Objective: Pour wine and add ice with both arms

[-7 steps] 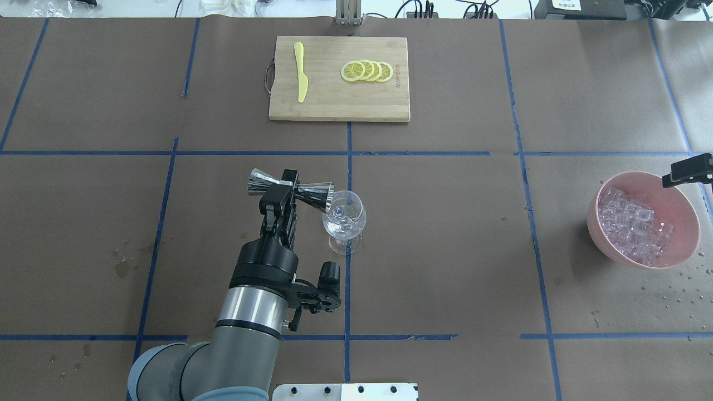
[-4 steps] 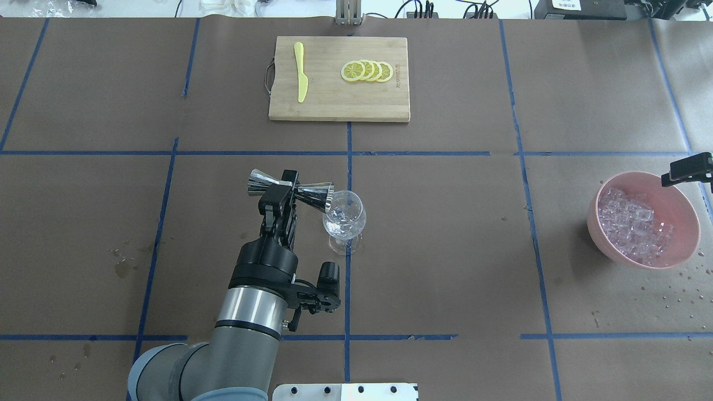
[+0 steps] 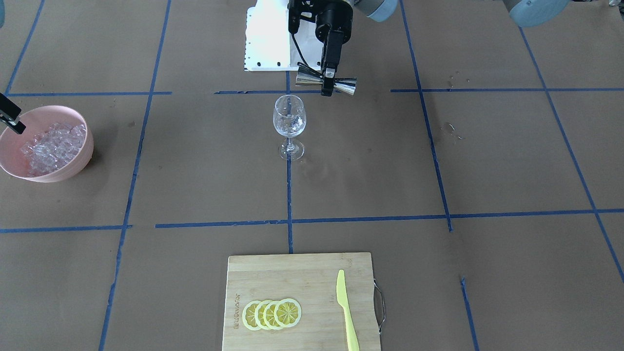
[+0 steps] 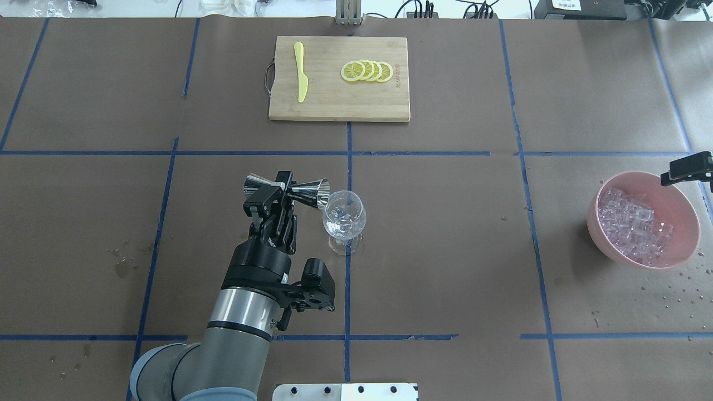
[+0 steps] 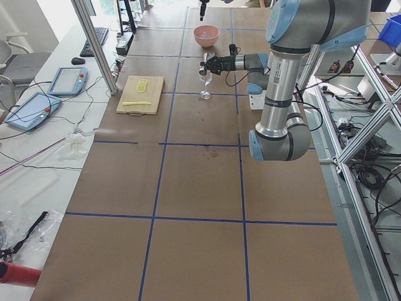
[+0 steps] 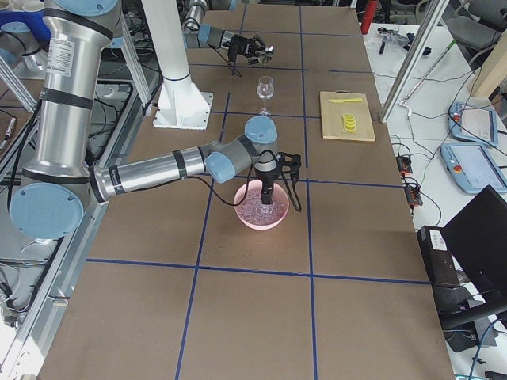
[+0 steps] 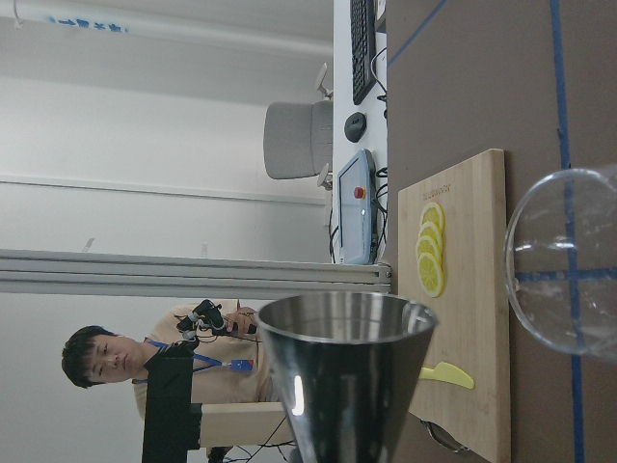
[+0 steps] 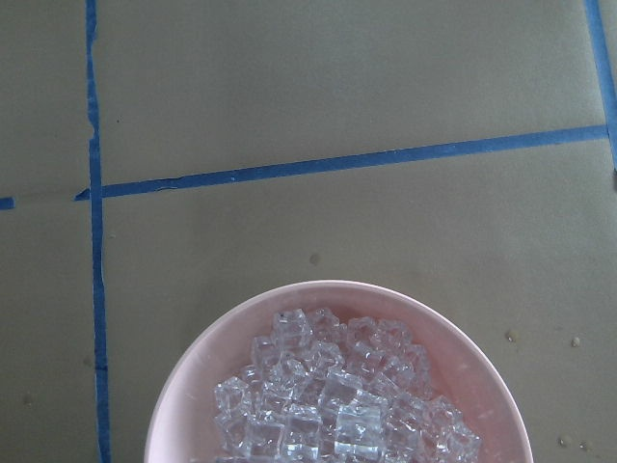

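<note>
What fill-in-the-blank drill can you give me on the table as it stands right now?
1. The left gripper is shut on a steel ___ turned on its side next to the wine glass.
2. The ice is heaped in a ___ bowl.
3. On the cutting board lie a yellow knife and ___ lemon slices.

Missing words: jigger; pink; four.

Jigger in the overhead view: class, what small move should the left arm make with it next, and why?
Probably right the jigger and draw it away from the wine glass: the left gripper holds it sideways, mouth beside the rim, and the right gripper hovers by the ice.
</note>
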Robot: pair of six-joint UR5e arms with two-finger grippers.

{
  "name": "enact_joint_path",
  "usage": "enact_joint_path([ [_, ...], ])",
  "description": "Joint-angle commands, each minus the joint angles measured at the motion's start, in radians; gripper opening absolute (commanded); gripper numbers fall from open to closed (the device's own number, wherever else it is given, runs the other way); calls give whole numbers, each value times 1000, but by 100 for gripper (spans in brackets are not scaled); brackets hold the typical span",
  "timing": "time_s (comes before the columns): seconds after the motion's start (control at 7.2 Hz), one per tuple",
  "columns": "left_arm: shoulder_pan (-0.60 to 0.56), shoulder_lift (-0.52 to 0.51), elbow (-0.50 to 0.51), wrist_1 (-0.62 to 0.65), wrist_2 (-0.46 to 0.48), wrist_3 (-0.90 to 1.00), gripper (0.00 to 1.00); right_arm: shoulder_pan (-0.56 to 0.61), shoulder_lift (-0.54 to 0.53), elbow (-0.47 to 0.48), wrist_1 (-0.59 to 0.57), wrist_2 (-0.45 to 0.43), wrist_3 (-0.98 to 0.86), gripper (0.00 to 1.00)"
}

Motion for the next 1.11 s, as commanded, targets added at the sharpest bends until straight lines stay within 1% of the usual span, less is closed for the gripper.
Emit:
enact_joint_path([
  [0.0, -9, 59, 8, -74, 22, -37, 0, 0, 1, 2, 1, 0, 0, 100],
  [0.28, -20, 112, -12, -82, 22, -34, 0, -12, -1, -21, 3, -8, -5, 100],
  [0.42, -22, 185, -35, -83, 22, -35, 0, -26, -1, -23, 3, -23, -5, 100],
  [0.56, -28, 262, -49, -120, 22, -34, 0, -44, -1, -26, 3, -35, -5, 100],
  [0.69, -32, 359, -50, -217, 22, -26, 0, -61, 1, -46, 39, -52, -2, 100],
  [0.83, -35, 428, -52, -289, 22, -20, 0, -80, -1, -110, 146, -52, 50, 100],
  [0.97, -37, 474, -52, -351, 22, -6, 0, -115, 1, -151, 240, -67, 119, 100],
])
